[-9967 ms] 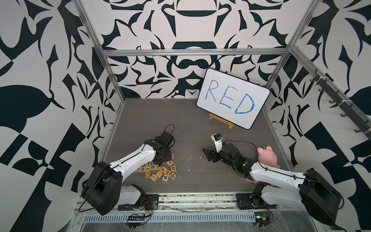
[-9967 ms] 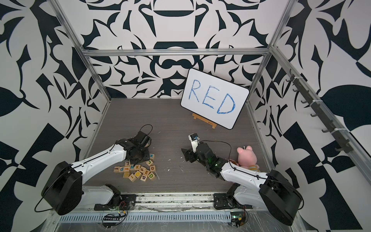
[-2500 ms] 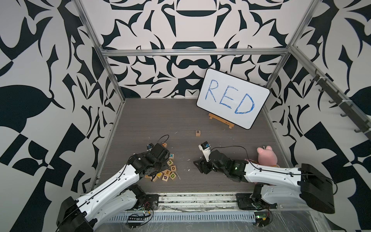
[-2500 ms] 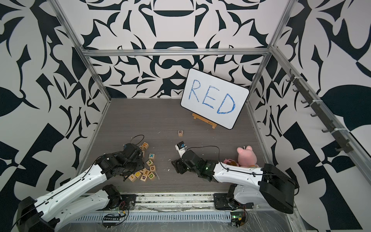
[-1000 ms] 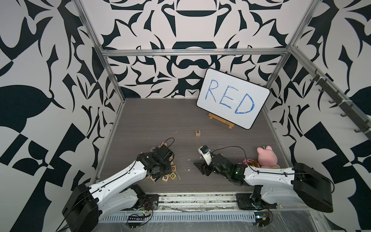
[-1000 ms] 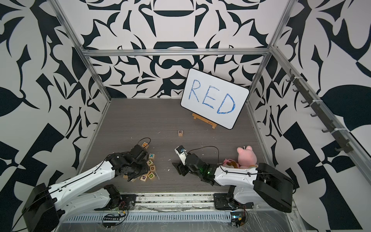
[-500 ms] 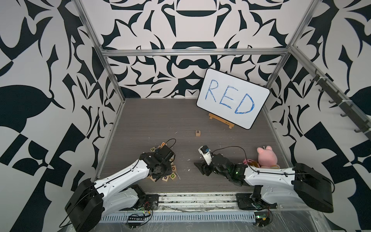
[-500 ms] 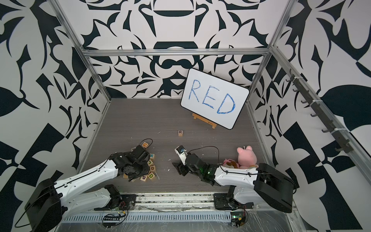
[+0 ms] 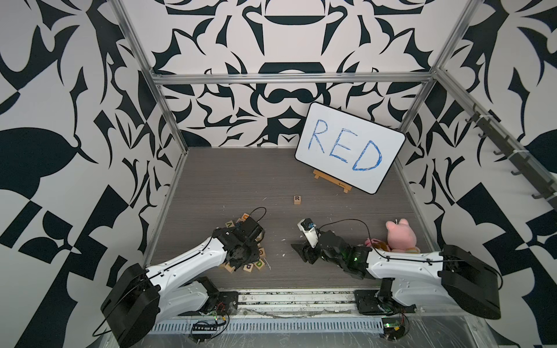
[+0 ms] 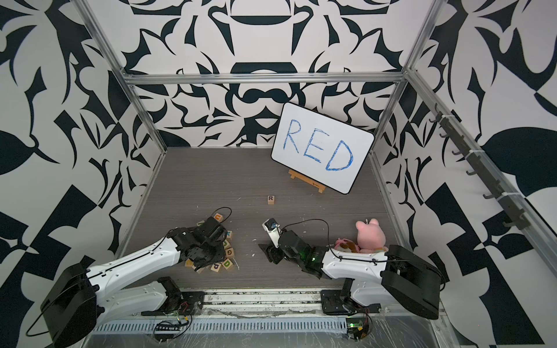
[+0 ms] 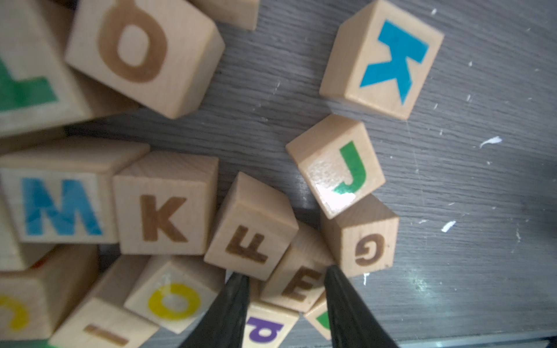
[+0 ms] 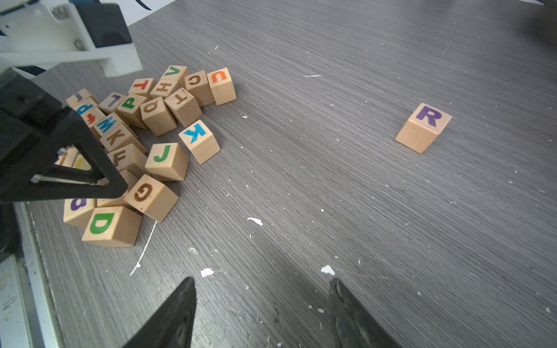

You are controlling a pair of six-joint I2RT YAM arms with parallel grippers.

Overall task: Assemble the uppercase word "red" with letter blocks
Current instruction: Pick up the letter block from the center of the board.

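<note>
One R [image 9: 297, 199] stands alone farther back, seeding your word; your left gripper [image 11: 284, 274], jaws parted, straddles E [image 11: 300, 286] in the near-left pile [image 12: 162, 114], likely for pickup; right gripper [image 12: 262, 281] released, empty.

The left arm [image 9: 187, 265] and right arm [image 9: 404, 265] are glossy white tubes with bulky black joints and thin looping black cables [image 9: 349, 220]. The left hand [image 11: 284, 275] and right hand [image 12: 261, 280] have tapered matte-black fingers.

In the left wrist view we see only a green sliver of the D block [image 11: 319, 319] behind the left gripper [image 11: 285, 272]. Another green-lettered block [image 11: 27, 87] is blurred and cropped at the edge, its letter unreadable.
</note>
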